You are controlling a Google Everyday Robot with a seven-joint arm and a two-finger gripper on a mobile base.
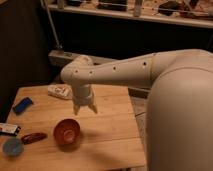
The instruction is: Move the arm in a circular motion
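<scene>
**Smooth plastic shell, plain wood top**

The arm looks like smooth cream plastic, kinda satin with a soft sheen. Same shell on the gripper, which hangs prongs apart over the table. The table is pale wood planks, matt. The reddish-brown bowl is slightly glossy. The white packet looks crinkly, like plastic wrap.
</scene>
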